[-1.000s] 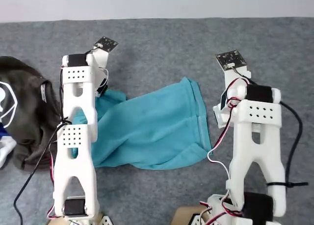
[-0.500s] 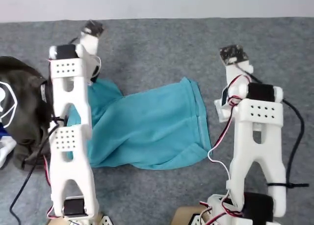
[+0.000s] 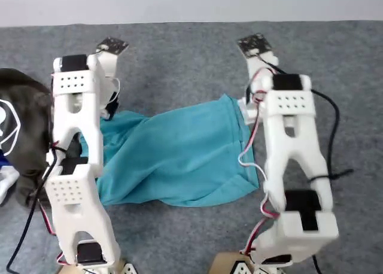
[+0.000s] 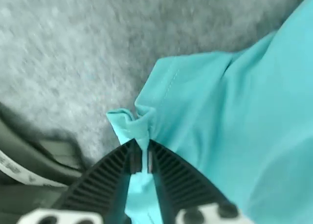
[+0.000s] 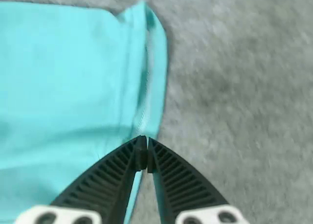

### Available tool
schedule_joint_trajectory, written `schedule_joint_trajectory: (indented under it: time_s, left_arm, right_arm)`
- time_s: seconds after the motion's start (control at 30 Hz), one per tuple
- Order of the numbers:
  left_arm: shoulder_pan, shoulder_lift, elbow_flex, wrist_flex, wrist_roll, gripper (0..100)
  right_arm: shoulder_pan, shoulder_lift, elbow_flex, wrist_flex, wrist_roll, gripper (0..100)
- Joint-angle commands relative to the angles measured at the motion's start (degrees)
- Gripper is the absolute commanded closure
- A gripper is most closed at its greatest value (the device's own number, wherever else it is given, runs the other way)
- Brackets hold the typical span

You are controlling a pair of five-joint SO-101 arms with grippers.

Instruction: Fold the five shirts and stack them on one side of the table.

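Setting: a robotics lab bench. Evidence:
- Two white plastic arms with perforated shells, left [image 3: 78, 166] and right [image 3: 296, 148], stand side by side at the near edge of the counter [image 3: 179, 52].
- Loose red-and-white wires [image 3: 246, 143] and a bare circuit board [image 3: 112, 46] sit exposed on them.
- The counter has a plain grey felt-like cover, with a blank pale wall [image 3: 191, 5] past the far edge.
- A shirt [image 3: 179, 154] is spread mid-counter, and clothes [image 3: 24, 136] are heaped at the left edge.

bright, even overhead light leaves soft, faint shadows under the teal shirt [image 3: 179, 154] on the table [image 3: 179, 52].
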Motion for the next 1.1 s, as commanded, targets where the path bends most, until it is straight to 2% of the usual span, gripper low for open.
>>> schedule_joint_trajectory:
  time_s: [0.0,0.1,0.27,0.33,0.7,0.77,0.87,1.07]
  left_arm:
    - [-1.6,-4.1,2.6,1.6,0.6,100]
    - [-1.7,-4.0,3.7,1.6,0.6,100]
    - [-1.5,-3.6,3.8,0.1,0.5,100]
    - [-1.4,-3.6,3.8,-0.5,0.5,100]
    - [-1.4,-3.5,3.8,-1.3,0.6,100]
    - [-1.4,-3.5,3.8,-1.2,0.6,100]
    - [-1.4,-3.5,3.8,-1.1,0.6,100]
    - [-1.4,-3.5,3.8,-1.1,0.6,100]
  right_arm:
    - [-0.7,5.3,-9.4,-0.5,-0.5,99.0]
    - [-0.7,11.1,-15.7,-0.4,-0.5,97.4]
    - [-1.1,20.0,-24.0,0.4,-1.4,79.2]
    - [-1.8,23.3,-26.7,0.4,-3.2,77.2]
    - [-5.9,41.3,-40.4,0.5,-3.7,77.7]
    - [-5.8,43.6,-42.8,2.5,-3.5,82.8]
    - [-5.7,45.1,-47.2,8.0,-3.3,97.9]
    - [-3.6,45.0,-51.6,18.8,-1.8,98.8]
